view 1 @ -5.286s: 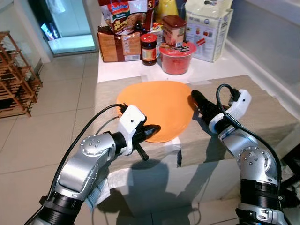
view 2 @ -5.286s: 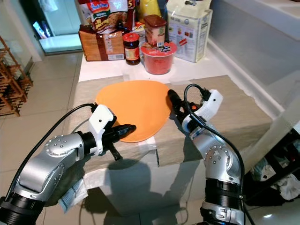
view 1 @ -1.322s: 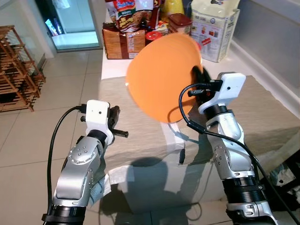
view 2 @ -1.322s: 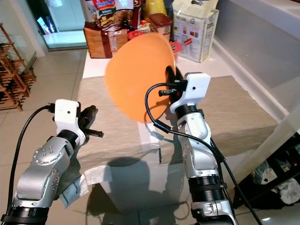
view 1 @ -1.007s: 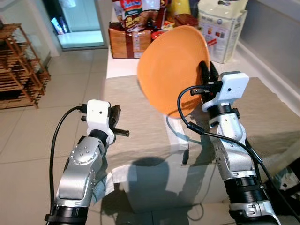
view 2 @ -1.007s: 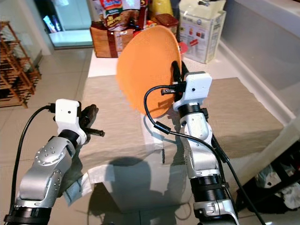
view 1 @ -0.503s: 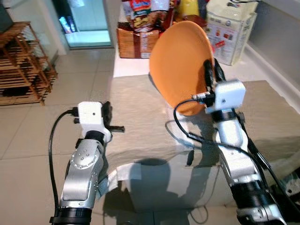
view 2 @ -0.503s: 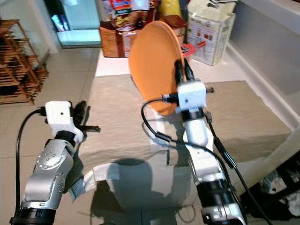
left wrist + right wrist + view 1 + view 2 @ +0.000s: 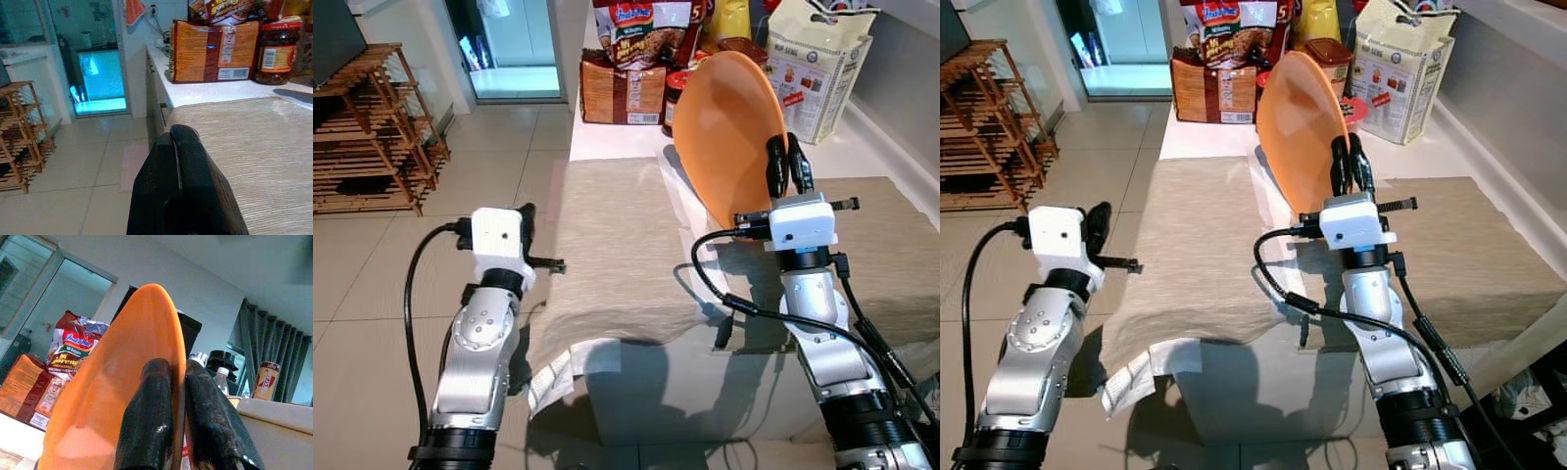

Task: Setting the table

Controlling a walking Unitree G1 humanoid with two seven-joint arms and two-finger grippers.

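The right gripper (image 9: 787, 166) pinches the rim of the orange plate (image 9: 729, 132), one finger on each face, holding it on edge above the beige tablecloth (image 9: 607, 255). The left gripper (image 9: 182, 161), fingers pressed together, hovers at the cloth's left edge.

Right pincer (image 9: 1349, 147) clamping upright orange plate (image 9: 1298, 127) above beige cloth (image 9: 1205, 235), groceries behind

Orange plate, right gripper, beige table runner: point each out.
orange plate (image 9: 724, 137), left eye view, its broad face.
right gripper (image 9: 787, 162), left eye view, between fingertips clamping the rim.
beige table runner (image 9: 1200, 235), right eye view, bare middle.
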